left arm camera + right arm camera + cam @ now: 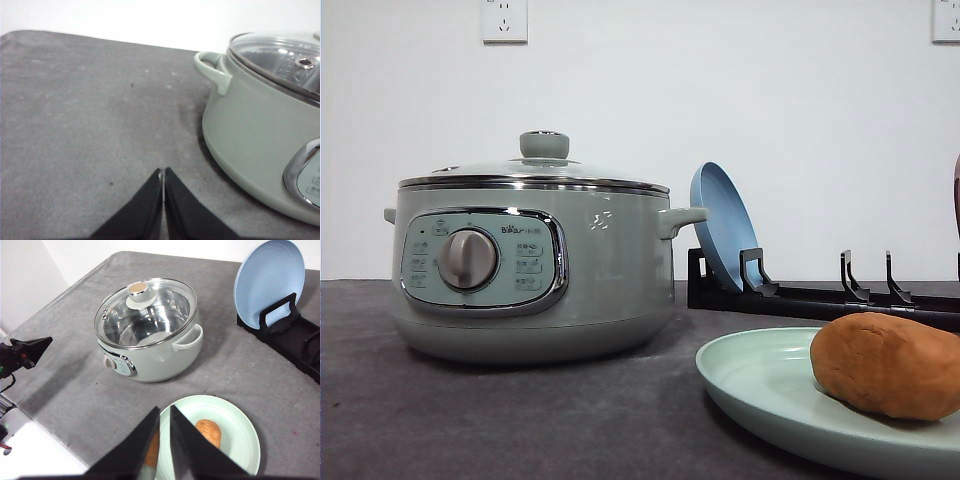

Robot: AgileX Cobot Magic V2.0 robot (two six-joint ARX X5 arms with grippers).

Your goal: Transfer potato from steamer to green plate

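The potato (890, 365) lies on the green plate (760, 385) at the front right of the table, with nothing touching it. The steamer (610, 270) stands to the left with its glass lid on. From high above, my right gripper (165, 409) looks down on the potato (209, 432), the plate (245, 450) and the steamer (155, 357). Its fingers are a narrow slit apart and hold nothing. My left gripper (163, 171) is shut and empty, low over the grey mat, left of the steamer (250, 125).
A blue plate (720, 225) stands upright in a black rack (820, 300) behind the green plate. The table's front-left edge (60, 437) runs below the steamer in the right wrist view. Bare grey mat lies left of the steamer.
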